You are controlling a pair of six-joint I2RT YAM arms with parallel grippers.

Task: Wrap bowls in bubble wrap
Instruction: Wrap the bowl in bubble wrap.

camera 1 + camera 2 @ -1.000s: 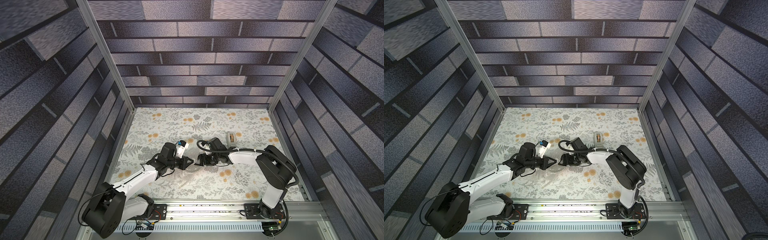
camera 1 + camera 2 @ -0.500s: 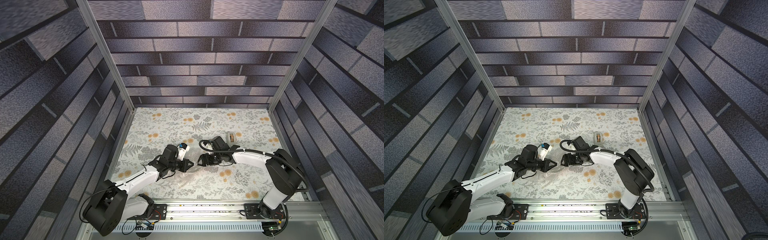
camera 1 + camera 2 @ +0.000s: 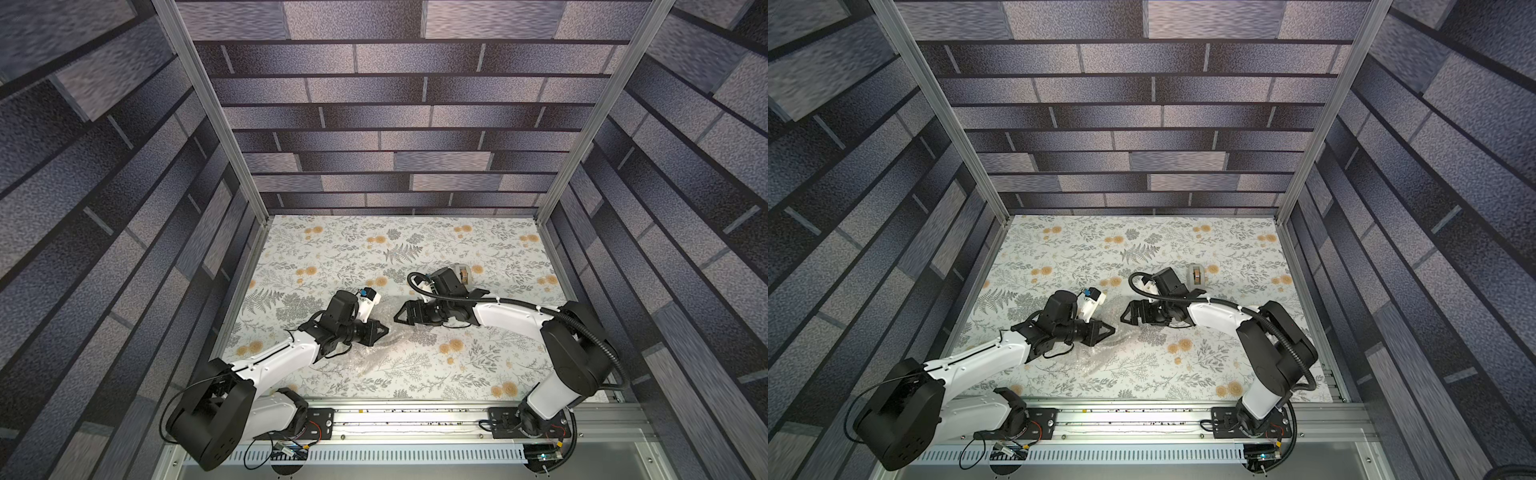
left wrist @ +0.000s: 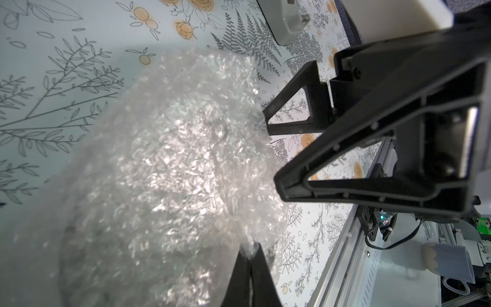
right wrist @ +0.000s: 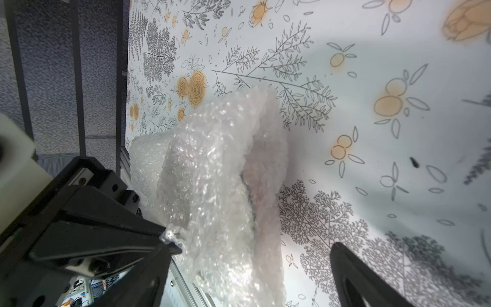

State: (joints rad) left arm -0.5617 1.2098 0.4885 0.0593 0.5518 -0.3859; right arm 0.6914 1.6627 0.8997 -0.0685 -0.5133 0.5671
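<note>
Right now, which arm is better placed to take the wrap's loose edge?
Right: the right gripper is open and empty beside the wrap, while the left gripper is shut on the wrap's edge and busy.

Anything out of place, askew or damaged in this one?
Nothing is spilled or damaged. The one untidy thing is the bubble wrap: it is bunched into a crumpled mound on the tablecloth rather than lying flat. One edge is pinched in the shut left hand, and the open right hand stands beside it.

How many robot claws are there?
2. The left gripper is pinching the edge of the bubble wrap. The right gripper sits just opposite it, open and holding nothing. Both are near the middle of the floral tablecloth.
</note>
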